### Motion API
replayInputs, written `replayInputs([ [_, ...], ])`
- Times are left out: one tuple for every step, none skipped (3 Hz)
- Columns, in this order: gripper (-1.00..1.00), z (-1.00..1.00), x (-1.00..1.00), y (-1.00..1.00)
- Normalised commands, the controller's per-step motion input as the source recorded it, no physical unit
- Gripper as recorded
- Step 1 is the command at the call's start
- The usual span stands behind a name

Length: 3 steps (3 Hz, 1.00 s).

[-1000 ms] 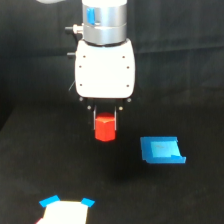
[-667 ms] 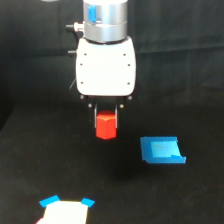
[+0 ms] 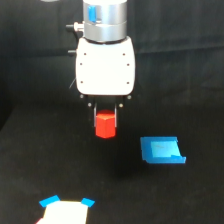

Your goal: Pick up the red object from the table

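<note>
The red object (image 3: 105, 125) is a small red-orange faceted block held between the dark fingers of my gripper (image 3: 105, 120), which is shut on it. It hangs under the white gripper body, above the black table (image 3: 60, 170), with a faint shadow on the surface beneath it. Its upper part is visible between the fingers.
A flat blue rectangular piece (image 3: 161, 150) lies on the table toward the exterior view's right of the gripper. A white card with blue corners (image 3: 66, 210) sits at the bottom edge, toward the exterior view's left.
The gripper has stayed at about the same height with the red object held in it, so the block is still above the table. The blue piece and white card have not moved.
</note>
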Motion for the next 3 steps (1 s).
replayInputs([
  [-0.76,-0.32,0.21,-0.16],
  [-0.55,-0.01,-0.07,-0.11],
  [-0.88,0.23,0.21,0.01],
])
